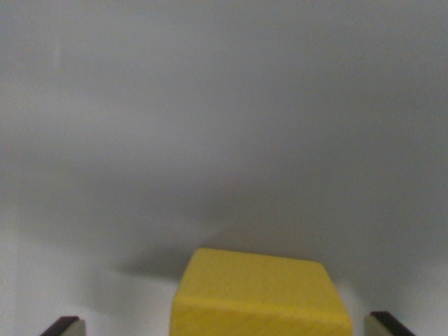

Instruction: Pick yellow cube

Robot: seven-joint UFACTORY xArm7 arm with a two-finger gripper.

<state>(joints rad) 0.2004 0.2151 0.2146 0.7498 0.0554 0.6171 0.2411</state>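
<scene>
Wrist view: my claw is spread wide, its fingertips apart at the bottom corners, gripping nothing. The yellow cube sits between them on the pale counter, touching neither.

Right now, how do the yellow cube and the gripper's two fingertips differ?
The yellow cube is bright and fills the bottom centre; the fingertips are dark-edged slivers at the corners. The cube shows broad faces, the fingertips only tips. Both are cut off by the bottom edge.

yellow cube cropped below, tool mostly cropped
</scene>
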